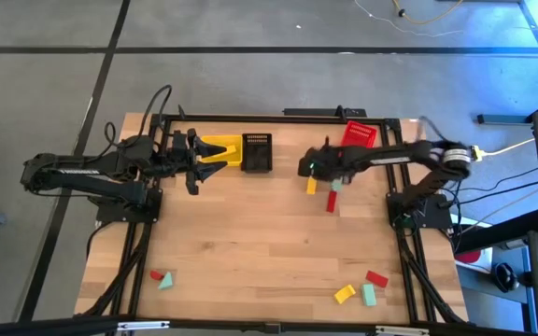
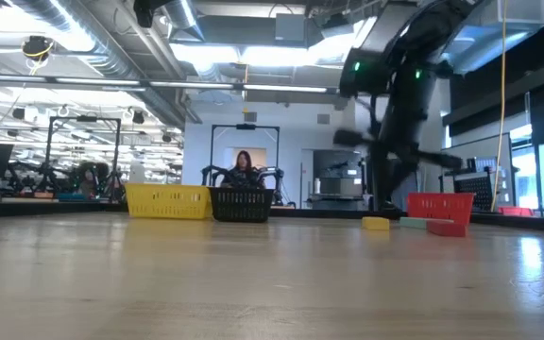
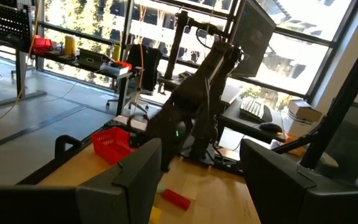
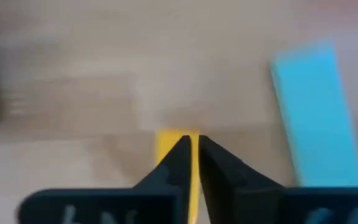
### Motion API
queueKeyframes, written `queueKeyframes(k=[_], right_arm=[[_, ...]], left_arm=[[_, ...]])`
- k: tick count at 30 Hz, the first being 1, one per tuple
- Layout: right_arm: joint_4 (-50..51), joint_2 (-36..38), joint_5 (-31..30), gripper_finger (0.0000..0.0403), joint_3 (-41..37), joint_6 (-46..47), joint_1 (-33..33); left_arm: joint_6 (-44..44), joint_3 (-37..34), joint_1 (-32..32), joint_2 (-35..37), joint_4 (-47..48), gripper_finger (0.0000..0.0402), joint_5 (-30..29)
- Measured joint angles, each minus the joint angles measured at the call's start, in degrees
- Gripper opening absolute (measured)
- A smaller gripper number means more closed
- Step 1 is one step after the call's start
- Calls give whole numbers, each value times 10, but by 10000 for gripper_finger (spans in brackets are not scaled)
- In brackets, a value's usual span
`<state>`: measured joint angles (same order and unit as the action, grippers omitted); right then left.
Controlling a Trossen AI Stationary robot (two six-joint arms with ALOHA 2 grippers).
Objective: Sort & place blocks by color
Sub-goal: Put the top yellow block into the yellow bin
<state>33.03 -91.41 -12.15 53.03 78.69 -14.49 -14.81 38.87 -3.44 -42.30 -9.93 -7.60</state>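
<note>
Blocks scattered over the wooden bench [image 1: 250,233] in three loose groups. Near the right pincer [image 1: 311,177]: a yellow block [image 1: 311,186], a teal block [image 1: 335,186] just beside it, and a red bar [image 1: 331,203] a little nearer the front edge. Right pincer [image 4: 191,155] low over the bench by the red basket [image 1: 361,135], fingers nearly closed with the yellow block [image 4: 176,140] on the bench below the tips; teal block [image 4: 316,112] lying flat on the wood just beside, apart from the fingers. Same trio seen level across the bench as yellow block [image 2: 376,224], teal block [image 2: 414,223] and red bar [image 2: 447,228] in front of the red basket [image 2: 439,205].

At front left: a small red block [image 1: 156,276] touching a teal triangular block [image 1: 166,282]. At front right: a yellow block [image 1: 345,294], a teal block [image 1: 369,295] and a red block [image 1: 376,279], close together.

Left pincer [image 1: 194,161] held at the back of the bench beside the yellow basket [image 1: 222,149], fingers [image 3: 135,180] about half open, nothing between them. Black basket [image 1: 257,152] just right of the yellow one, touching it.
</note>
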Motion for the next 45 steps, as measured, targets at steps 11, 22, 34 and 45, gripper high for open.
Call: queueKeyframes(k=[11, 22, 34, 45], right_arm=[[12, 177, 29, 1, 1, -254, -28], [15, 196, 35, 0, 1, -298, -1], [84, 191, 85, 56, 1, -149, 55], [11, 114, 48, 236, 3, -40, 100]], left_arm=[[-30, 0, 0, 0, 0, 211, 0], [-32, 0, 0, 0, 0, 211, -7], [-33, 0, 0, 0, 0, 211, -7], [-33, 0, 0, 0, 0, 211, 7]])
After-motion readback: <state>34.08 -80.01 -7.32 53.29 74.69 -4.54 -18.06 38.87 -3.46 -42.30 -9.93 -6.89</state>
